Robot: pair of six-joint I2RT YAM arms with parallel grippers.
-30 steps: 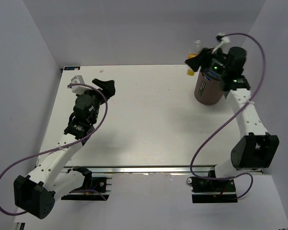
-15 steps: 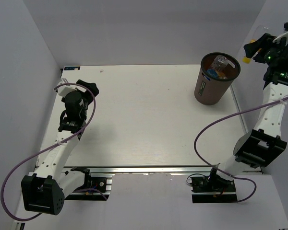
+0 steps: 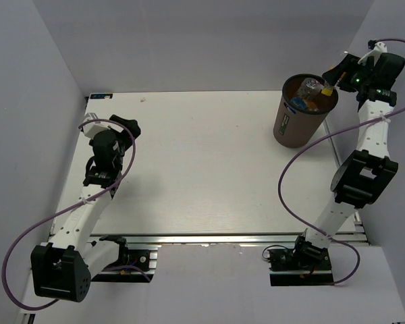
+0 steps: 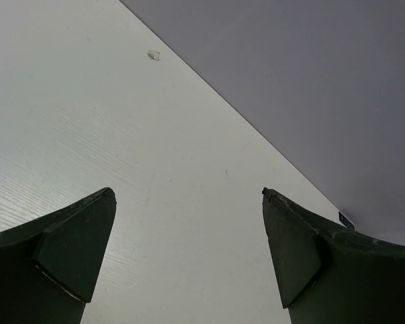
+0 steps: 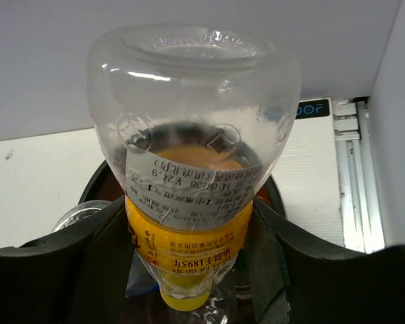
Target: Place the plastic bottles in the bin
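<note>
Final drop at the bin: my right pincer (image 5: pixel 189 209), closed partway on the small yellow-capped bottle (image 5: pixel 192 135), holds it cap-down over the mouth of the tall dark-brown bin (image 3: pixel 293 128), near the rim; other bottles (image 3: pixel 309 89) lie inside, and I see none outside it. Next, I judge, the jaws need only part once the bottle is squarely over the opening; it is thin clear plastic with a moulded base and a papery printed label, so it is light and may glance off the hard rim. My left pincer (image 4: pixel 189 256) gapes wide over the white bench (image 3: pixel 202 169), holding nothing.
</note>
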